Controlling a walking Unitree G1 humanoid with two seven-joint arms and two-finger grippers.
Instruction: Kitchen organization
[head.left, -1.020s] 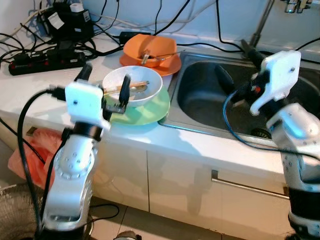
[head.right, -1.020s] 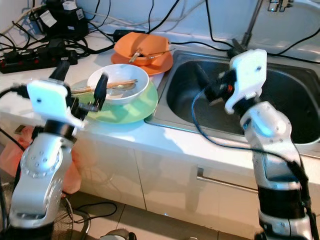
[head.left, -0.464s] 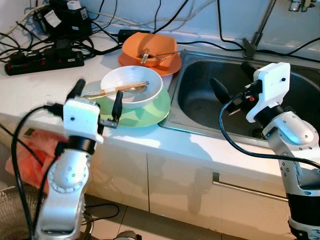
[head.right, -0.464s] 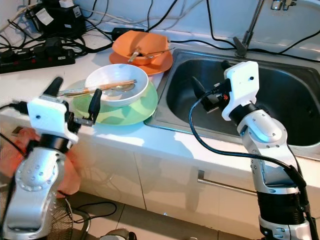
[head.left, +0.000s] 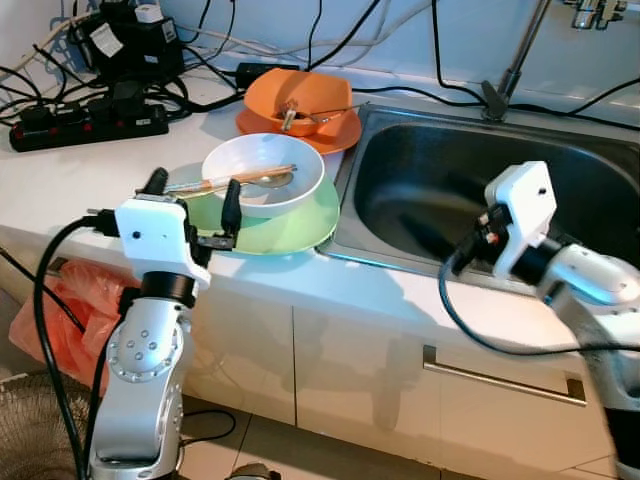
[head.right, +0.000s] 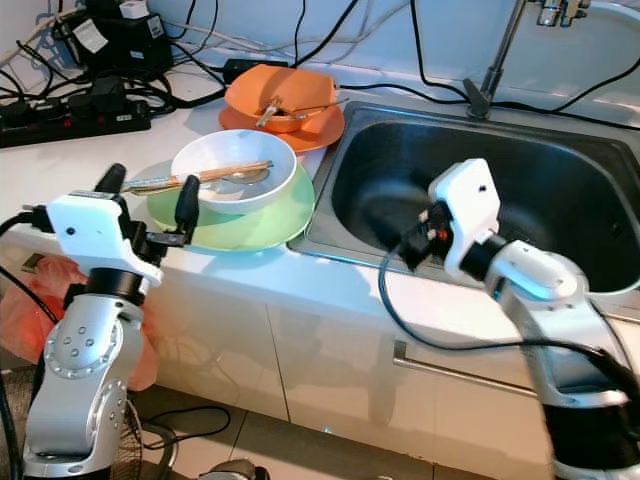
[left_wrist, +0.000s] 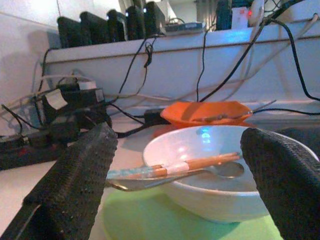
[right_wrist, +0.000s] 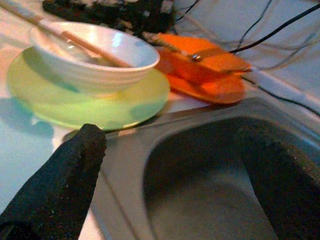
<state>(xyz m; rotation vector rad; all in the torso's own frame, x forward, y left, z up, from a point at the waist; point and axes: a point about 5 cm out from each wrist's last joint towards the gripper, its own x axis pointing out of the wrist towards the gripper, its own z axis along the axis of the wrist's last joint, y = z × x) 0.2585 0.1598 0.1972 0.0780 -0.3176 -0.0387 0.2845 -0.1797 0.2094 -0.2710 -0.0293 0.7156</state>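
Left gripper (head.left: 190, 190): fingers spread, empty, at the counter edge just before the plate.
White bowl (head.left: 262, 172): round, glossy, on a green plate (head.left: 290, 225); chopsticks (head.left: 235, 179) and a spoon (left_wrist: 170, 176) lie in it.
Orange dishes (head.left: 300, 100): behind, by the sink (head.left: 450, 190).
Right gripper (right_wrist: 175, 180): fingers apart, empty, over the sink's front.

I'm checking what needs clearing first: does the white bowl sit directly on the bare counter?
No, the white bowl, with chopsticks across it, sits on a green plate.

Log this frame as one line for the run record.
left gripper: open, before white bowl | right gripper: open, over sink | bowl on green plate
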